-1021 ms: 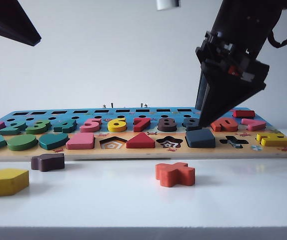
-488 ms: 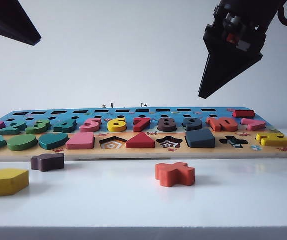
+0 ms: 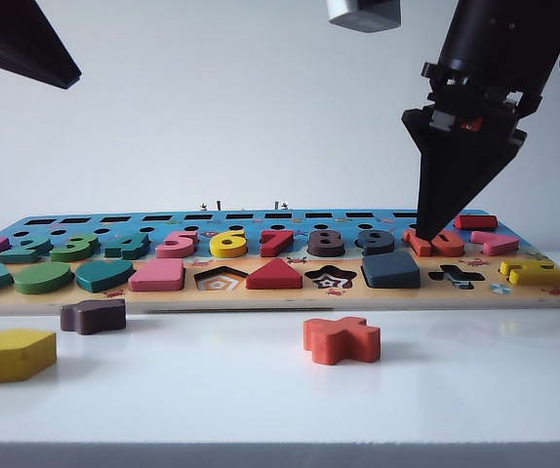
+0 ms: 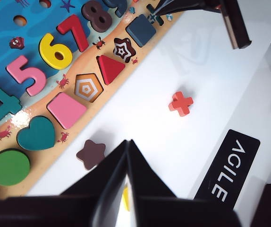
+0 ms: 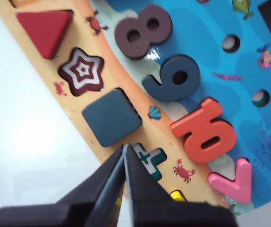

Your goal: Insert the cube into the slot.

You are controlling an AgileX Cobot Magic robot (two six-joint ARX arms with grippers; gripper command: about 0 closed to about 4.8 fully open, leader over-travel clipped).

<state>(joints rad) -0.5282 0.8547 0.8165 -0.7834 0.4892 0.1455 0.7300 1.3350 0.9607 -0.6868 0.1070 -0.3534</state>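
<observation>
Right gripper (image 5: 124, 150): jaws closed, empty, above board beside cube. Left gripper (image 4: 127, 146): closed, idle, well apart. Flat navy-blue wooden cube (image 5: 111, 117): lying in square slot, one edge apparently proud. Recommended: press raised edge gently downward, flat, without sliding.

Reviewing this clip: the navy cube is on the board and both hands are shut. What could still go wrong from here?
The cube looks skewed, a sliver of the slot showing along one edge, so it may not be fully seated. The shut right hand hangs just above the board beside the cube; a low move could knock it. The left hand is far off.
</observation>
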